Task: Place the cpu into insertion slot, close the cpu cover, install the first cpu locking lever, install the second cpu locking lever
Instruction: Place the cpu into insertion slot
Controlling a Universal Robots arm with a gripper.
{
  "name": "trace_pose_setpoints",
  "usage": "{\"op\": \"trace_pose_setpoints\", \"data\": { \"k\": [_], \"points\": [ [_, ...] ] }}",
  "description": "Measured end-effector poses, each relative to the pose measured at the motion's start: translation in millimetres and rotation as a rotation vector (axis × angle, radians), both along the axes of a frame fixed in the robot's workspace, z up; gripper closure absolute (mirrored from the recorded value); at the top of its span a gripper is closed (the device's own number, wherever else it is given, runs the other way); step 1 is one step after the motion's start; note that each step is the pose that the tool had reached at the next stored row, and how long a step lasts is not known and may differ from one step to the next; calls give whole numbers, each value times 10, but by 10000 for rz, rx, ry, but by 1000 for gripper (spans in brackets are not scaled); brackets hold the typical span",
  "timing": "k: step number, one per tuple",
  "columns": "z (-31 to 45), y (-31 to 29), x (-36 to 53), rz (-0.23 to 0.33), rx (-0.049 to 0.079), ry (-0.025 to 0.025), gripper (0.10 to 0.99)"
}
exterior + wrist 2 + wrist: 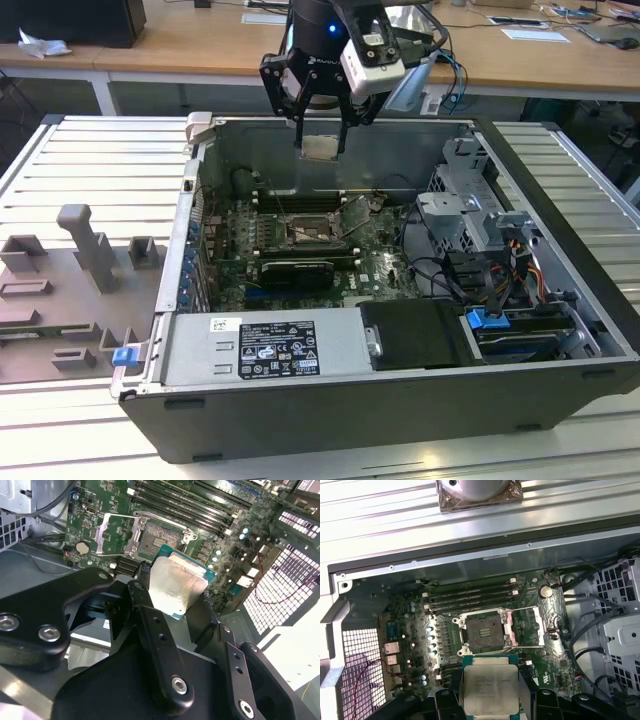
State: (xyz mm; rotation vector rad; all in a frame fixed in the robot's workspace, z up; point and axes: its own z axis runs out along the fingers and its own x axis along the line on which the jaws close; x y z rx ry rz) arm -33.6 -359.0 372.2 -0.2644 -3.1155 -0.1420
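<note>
Gripper point(320, 142): black, two-fingered, jaws clenched on opposite edges of the cpu point(320, 149); hangs above the open computer case point(560, 330), well clear of the motherboard point(415, 645).
Cpu: thin square chip, dull silvery-grey metal face, tan-green rim, pinched between the fingertips point(456, 682).
Insertion slot point(482, 629): dark square socket, silvery rim, set in the green board, unfilled.
Cpu cover point(510, 629): silvery metal frame plate, swung open beside the slot.
</note>
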Motion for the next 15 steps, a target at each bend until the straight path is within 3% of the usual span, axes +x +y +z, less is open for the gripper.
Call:
{"op": "trace_pose_setpoints", "data": {
  "k": [15],
  "points": [
    [-1,0,-3,-626,0,0,553]
  ]
}}
